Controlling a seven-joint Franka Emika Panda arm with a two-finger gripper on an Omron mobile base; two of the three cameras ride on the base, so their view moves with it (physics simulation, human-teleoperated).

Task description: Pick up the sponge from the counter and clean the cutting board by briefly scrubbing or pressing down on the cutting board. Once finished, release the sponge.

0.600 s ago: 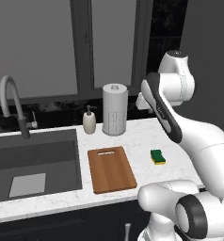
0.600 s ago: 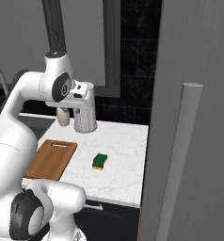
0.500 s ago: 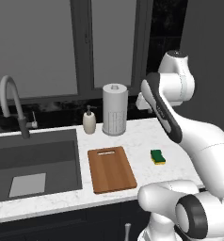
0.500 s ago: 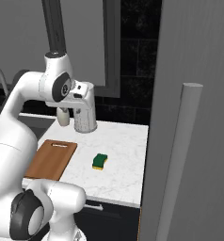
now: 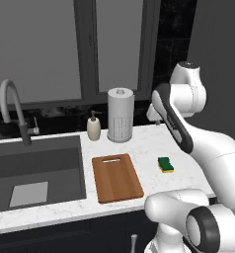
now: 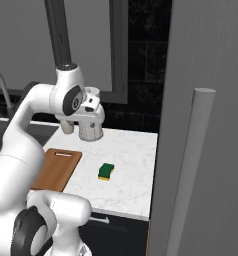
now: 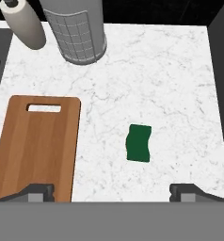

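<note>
The sponge (image 7: 139,142) lies green side up on the white counter (image 7: 175,84), to the right of the cutting board (image 7: 36,146). From the side its yellow body shows under the green top (image 5: 165,164) (image 6: 106,171). The brown wooden cutting board (image 5: 116,177) (image 6: 57,168) lies flat with its slot handle toward the wall. My gripper (image 7: 113,190) hangs open high above the counter, looking straight down, with the sponge between and ahead of its fingertips (image 7: 36,189). Nothing is held.
A paper towel roll (image 5: 120,115) and a soap bottle (image 5: 94,127) stand at the back of the counter. The dark sink (image 5: 50,163) with its faucet (image 5: 13,108) lies left of the board. A tall grey panel (image 6: 206,125) bounds the counter's right end.
</note>
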